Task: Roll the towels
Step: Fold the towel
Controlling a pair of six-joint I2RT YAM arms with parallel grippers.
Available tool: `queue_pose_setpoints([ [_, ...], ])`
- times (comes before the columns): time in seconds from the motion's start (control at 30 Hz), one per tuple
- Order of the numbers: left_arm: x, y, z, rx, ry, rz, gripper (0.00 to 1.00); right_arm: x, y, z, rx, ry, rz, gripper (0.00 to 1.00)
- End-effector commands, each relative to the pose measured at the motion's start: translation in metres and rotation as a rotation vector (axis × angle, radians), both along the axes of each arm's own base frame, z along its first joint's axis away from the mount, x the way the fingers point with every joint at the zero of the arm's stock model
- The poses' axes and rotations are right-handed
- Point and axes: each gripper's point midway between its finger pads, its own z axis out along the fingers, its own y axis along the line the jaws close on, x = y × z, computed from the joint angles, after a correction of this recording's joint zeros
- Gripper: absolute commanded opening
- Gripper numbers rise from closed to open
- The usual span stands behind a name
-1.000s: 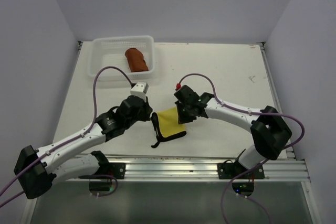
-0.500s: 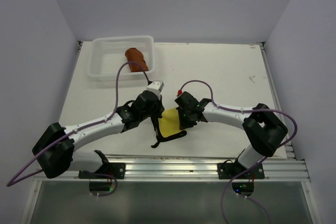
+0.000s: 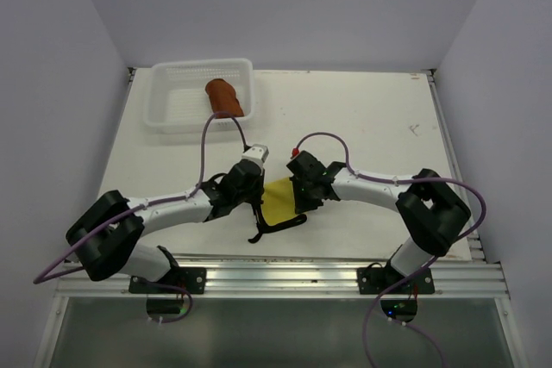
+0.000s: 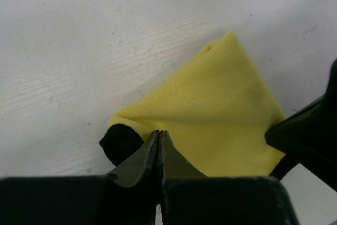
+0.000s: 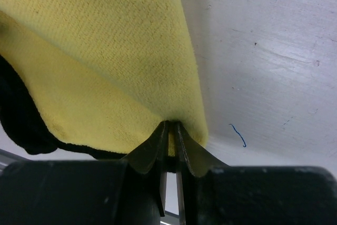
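The yellow towel [image 3: 278, 199] lies folded near the table's front, between my two grippers. Its black hem [image 3: 259, 226] trails off toward the front left. My right gripper [image 5: 171, 125] is shut on the towel's right edge, and yellow cloth [image 5: 105, 51] shows between its jaws. My left gripper [image 4: 159, 133] is shut, its tips pressed together just above the towel's [image 4: 221, 114] left edge beside the dark hem [image 4: 121, 143]; no cloth shows between them. The rust-brown towel [image 3: 224, 97] sits rolled up in the basket.
The white mesh basket [image 3: 172, 122] stands at the back left of the table. The right gripper's black body [image 4: 310, 140] fills the right edge of the left wrist view. A metal rail [image 3: 285, 275] runs along the table's near edge.
My left arm has swung in to the right, bringing its shut gripper to just above the yellow towel's left edge. The right gripper moved slightly down, still holding the towel.
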Motion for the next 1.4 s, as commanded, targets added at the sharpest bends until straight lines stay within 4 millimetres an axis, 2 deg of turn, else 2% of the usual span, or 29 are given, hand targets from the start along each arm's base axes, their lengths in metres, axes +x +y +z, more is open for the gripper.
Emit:
queue_pose_setpoints([
  [0.0,0.006,0.016,-0.013,0.055,-0.016,0.066,0.04,0.005,0.007,0.005,0.022,-0.009,-0.012,0.13],
  [0.2,0.002,0.028,-0.032,0.123,0.021,0.091,0.03,0.003,0.005,0.008,0.021,-0.009,-0.011,0.14],
  [0.3,0.003,0.028,-0.033,0.128,0.023,0.100,0.00,0.005,0.005,0.012,0.025,-0.014,-0.012,0.14],
  [0.37,-0.001,0.032,-0.035,0.146,0.040,0.098,0.00,0.008,0.008,0.023,0.046,-0.032,-0.012,0.14],
  [0.47,0.000,0.026,-0.024,0.107,0.028,0.087,0.00,0.014,0.011,0.043,0.092,-0.061,-0.022,0.17],
  [0.53,0.003,0.017,-0.007,0.061,0.005,0.071,0.00,0.018,0.011,0.055,0.125,-0.071,-0.033,0.20],
  [0.57,0.006,0.013,0.003,0.045,-0.007,0.068,0.02,0.020,0.012,0.065,0.151,-0.086,-0.037,0.22],
  [0.67,0.009,0.008,0.023,0.019,-0.029,0.059,0.11,0.023,0.008,0.075,0.186,-0.095,-0.061,0.29],
  [0.7,0.014,0.003,0.036,0.000,-0.049,0.058,0.12,0.024,0.007,0.081,0.206,-0.103,-0.068,0.31],
  [0.8,0.021,-0.007,0.058,-0.038,-0.075,0.045,0.19,0.024,-0.002,0.077,0.208,-0.102,-0.095,0.31],
  [0.87,0.024,-0.020,0.075,-0.084,-0.089,0.015,0.24,0.020,-0.007,0.067,0.209,-0.071,-0.110,0.32],
  [0.9,0.026,-0.025,0.078,-0.094,-0.086,0.006,0.25,0.025,-0.006,0.067,0.244,-0.075,-0.123,0.33],
  [0.93,0.025,-0.032,0.081,-0.110,-0.079,-0.016,0.26,0.018,-0.006,0.060,0.264,-0.041,-0.127,0.33],
  [0.97,0.030,-0.039,0.092,-0.133,-0.093,-0.024,0.29,0.016,-0.005,0.058,0.284,-0.034,-0.130,0.34],
  [1.03,0.034,-0.046,0.090,-0.130,-0.075,-0.029,0.32,0.015,-0.004,0.053,0.312,-0.020,-0.143,0.38],
  [1.07,0.037,-0.052,0.095,-0.138,-0.076,-0.034,0.35,0.013,-0.004,0.051,0.317,-0.014,-0.144,0.40],
  [1.23,0.044,-0.069,0.087,-0.137,-0.038,-0.058,0.43,0.005,-0.008,0.036,0.320,0.014,-0.163,0.43],
  [1.37,0.047,-0.076,0.082,-0.131,-0.006,-0.060,0.45,-0.004,-0.007,0.025,0.339,0.051,-0.166,0.44],
])
